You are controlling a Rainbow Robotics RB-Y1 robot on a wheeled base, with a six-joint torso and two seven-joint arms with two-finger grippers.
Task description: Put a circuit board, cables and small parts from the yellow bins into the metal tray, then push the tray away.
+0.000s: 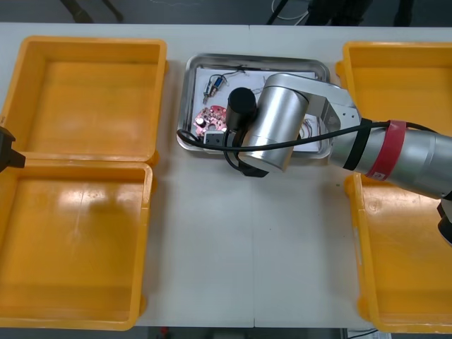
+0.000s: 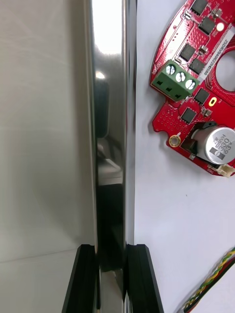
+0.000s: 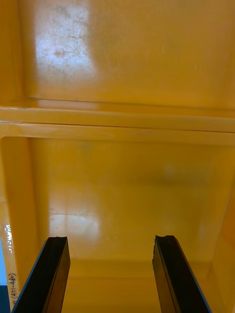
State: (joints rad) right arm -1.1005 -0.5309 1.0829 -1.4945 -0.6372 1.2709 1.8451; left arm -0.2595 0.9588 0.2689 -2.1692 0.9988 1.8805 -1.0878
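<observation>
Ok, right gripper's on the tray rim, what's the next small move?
Probably push the metal tray straight away from the robot: the right gripper grips its near rim, and the circuit board and a red and yellow cable already lie inside. The left gripper hovers open over a yellow bin.

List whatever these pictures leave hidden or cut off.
Front view: the right arm covers the middle of the metal tray.
Right wrist view: circuit board and red and yellow cable run off the edge.
Left wrist view: writing on the yellow bin's rim is cut off.
</observation>
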